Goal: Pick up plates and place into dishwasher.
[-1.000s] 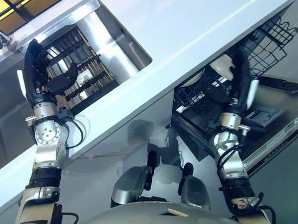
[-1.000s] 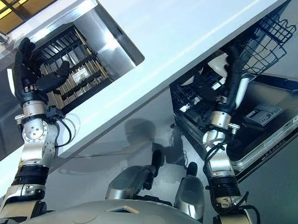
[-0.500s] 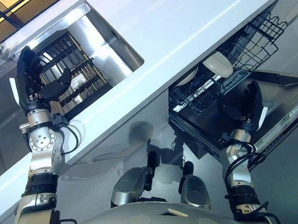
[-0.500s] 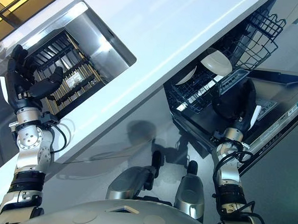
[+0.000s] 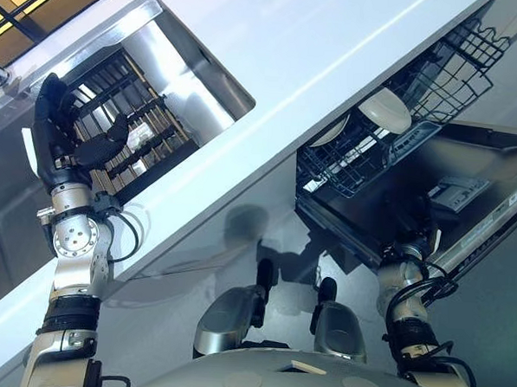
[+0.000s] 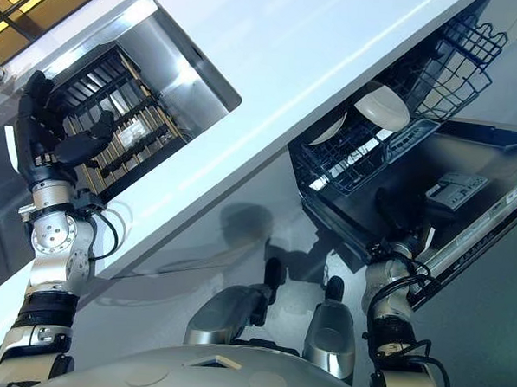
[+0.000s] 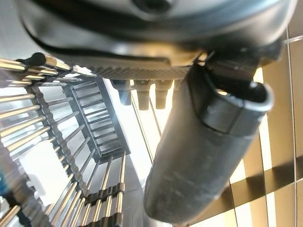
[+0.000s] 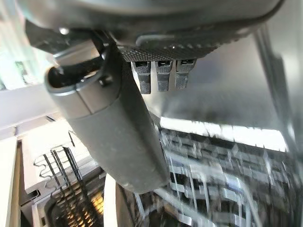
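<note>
Upper left, the left hand (image 5: 64, 136) hangs loose-fingered and empty over the sink rack (image 5: 132, 122), staying still. Upper right, a white plate (image 5: 385, 109) stands in the dishwasher basket (image 5: 402, 97). Lower right, the right hand (image 6: 395, 211) looks relaxed, holding nothing.

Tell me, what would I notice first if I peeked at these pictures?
Probably the white plate standing in the black wire rack of the open dishwasher, off to the robot's right. Next, the left hand, fingers open and empty, held up over the sink, where a dark drying rack sits inside. The right hand hangs low by the dishwasher door.
</note>
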